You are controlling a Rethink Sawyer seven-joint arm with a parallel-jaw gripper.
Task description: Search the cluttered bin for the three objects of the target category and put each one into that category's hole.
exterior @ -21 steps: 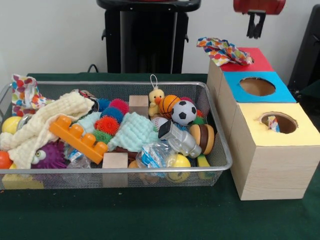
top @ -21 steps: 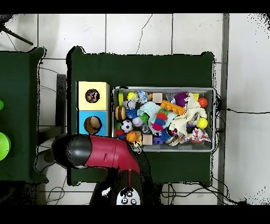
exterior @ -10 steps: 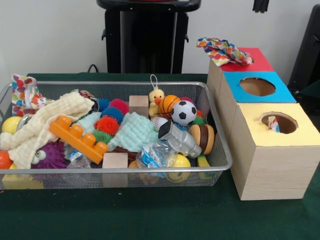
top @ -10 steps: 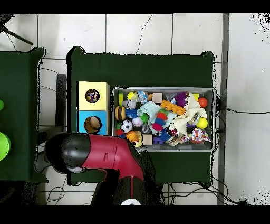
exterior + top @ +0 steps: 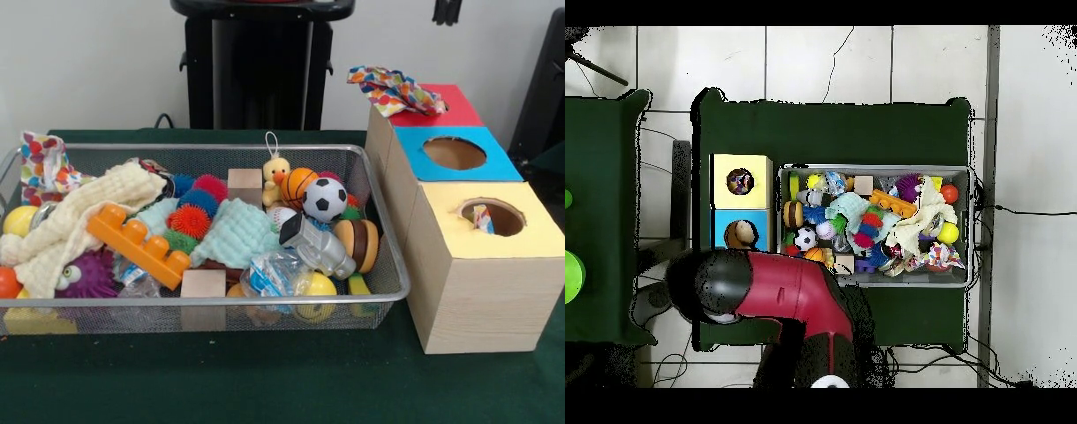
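Note:
A wire mesh bin (image 5: 388, 291) holds a heap of toys: a cream cloth (image 5: 79, 216), a mint cloth (image 5: 234, 231), balls, wooden blocks and an orange brick (image 5: 137, 243). To its right stand three boxes with red (image 5: 455, 106), blue (image 5: 494, 163) and yellow (image 5: 538, 234) tops. A colourful cloth (image 5: 395, 89) lies bunched on the red box over its hole. Something small sticks up in the yellow hole (image 5: 481, 216). Only the dark tips of my gripper (image 5: 446, 11) show at the top edge, high above the red box. In the overhead view the red arm (image 5: 780, 290) hides the red box.
Another patterned cloth (image 5: 40, 159) hangs over the bin's far left corner. A soccer ball (image 5: 325, 199), a basketball (image 5: 298, 184) and a small duck (image 5: 276, 172) sit near the bin's right end. Green cloth covers the table (image 5: 282, 380).
My gripper has risen from above the red box to the top edge and drifted slightly left. In the overhead view the arm has barely moved sideways and is still over the boxes.

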